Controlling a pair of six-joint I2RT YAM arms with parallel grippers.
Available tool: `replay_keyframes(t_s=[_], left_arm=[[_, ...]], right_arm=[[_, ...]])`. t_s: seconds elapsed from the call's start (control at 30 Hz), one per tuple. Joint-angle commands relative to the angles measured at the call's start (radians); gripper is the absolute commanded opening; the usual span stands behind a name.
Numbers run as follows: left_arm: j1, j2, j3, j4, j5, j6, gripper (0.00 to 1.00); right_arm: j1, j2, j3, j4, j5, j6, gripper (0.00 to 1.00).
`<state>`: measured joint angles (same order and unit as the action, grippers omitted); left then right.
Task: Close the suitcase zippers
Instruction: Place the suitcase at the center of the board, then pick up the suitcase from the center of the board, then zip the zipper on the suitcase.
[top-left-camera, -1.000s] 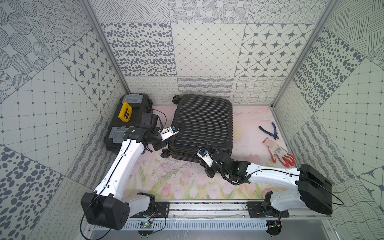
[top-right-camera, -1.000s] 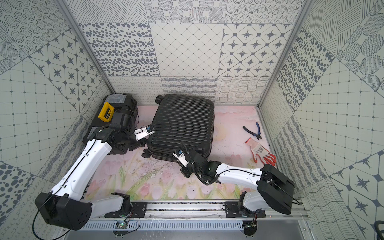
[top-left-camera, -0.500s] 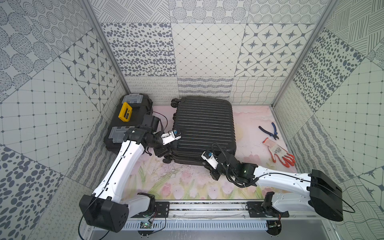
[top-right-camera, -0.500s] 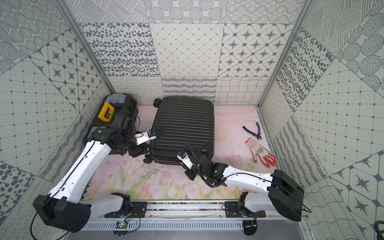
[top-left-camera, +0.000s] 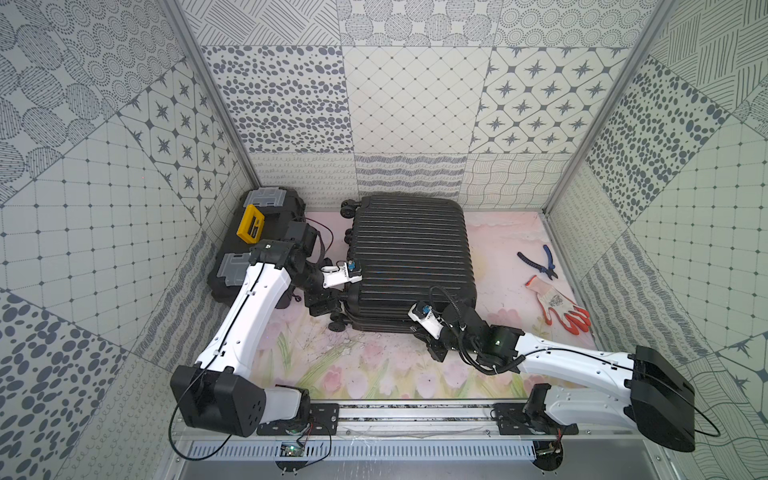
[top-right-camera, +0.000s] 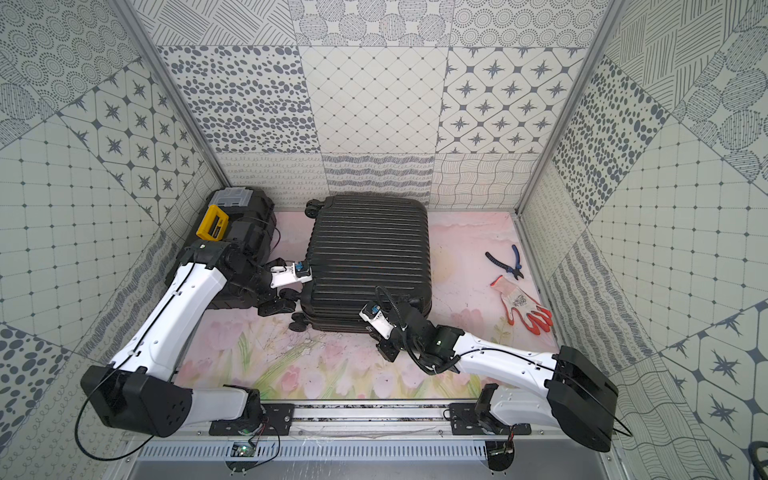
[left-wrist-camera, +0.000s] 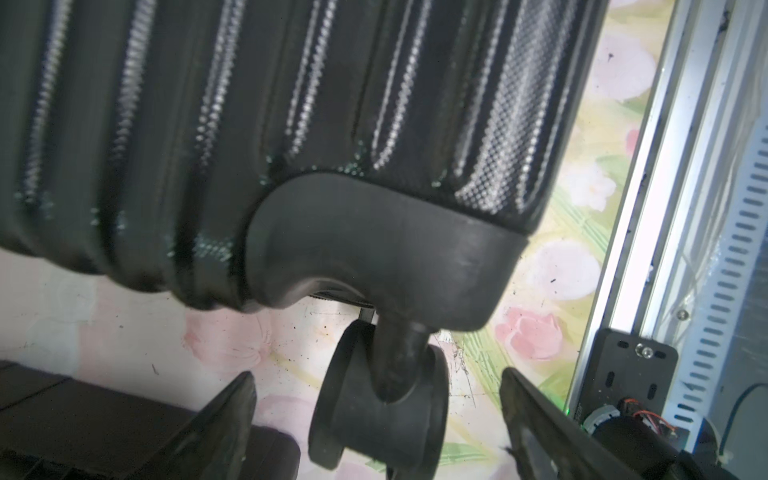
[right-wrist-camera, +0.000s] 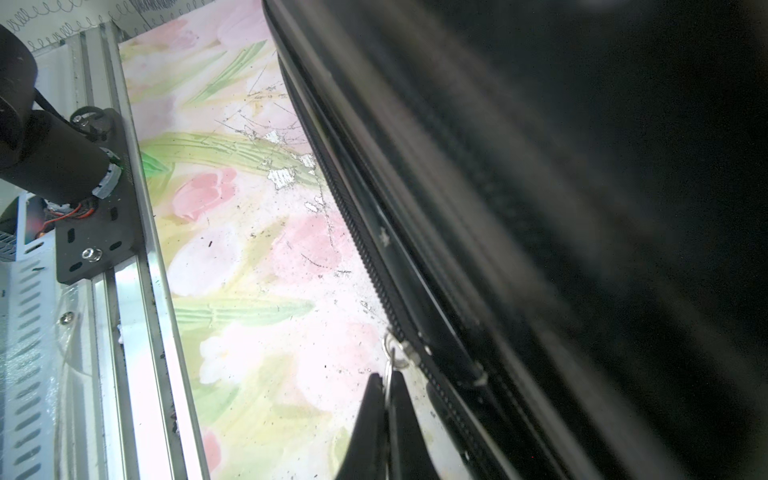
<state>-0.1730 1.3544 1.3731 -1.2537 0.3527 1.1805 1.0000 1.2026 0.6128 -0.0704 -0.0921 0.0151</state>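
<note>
Left end effector (left-wrist-camera: 375, 372) has opened; suitcase (top-left-camera: 411, 253) now lies squarer.

The suitcase (top-left-camera: 409, 257) lies flat on the worktop (top-left-camera: 374, 374), toward the back. The toolbox (top-left-camera: 266, 232) sits left of it, against the side wall (top-left-camera: 187, 266). Well to its right lie the pliers (top-left-camera: 538, 261), the glove (top-left-camera: 559, 305) just before them. The left tool (left-wrist-camera: 376, 372) stands either side of the near-left wheel (left-wrist-camera: 353, 419); the right tool (right-wrist-camera: 387, 380) meets the zipper pull (right-wrist-camera: 392, 357) at the near edge.
</note>
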Motion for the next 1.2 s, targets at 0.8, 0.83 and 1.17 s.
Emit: replay_keyframes(t_s=[0.8,0.83,1.17], left_arm=[[-0.034,0.023,-0.004,-0.019,0.243,-0.058,0.18],[-0.054,0.015,-0.007,-0.003,0.252,-0.102,0.18],[-0.221,-0.027,-0.074,0.086,0.251,-0.352,0.16]], right_arm=[[0.052,-0.02,0.084,0.001,-0.121,-0.136,0.0],[0.064,-0.015,0.097,0.0,-0.115,-0.137,0.0],[0.131,0.073,0.189,0.142,-0.147,-0.016,0.0]])
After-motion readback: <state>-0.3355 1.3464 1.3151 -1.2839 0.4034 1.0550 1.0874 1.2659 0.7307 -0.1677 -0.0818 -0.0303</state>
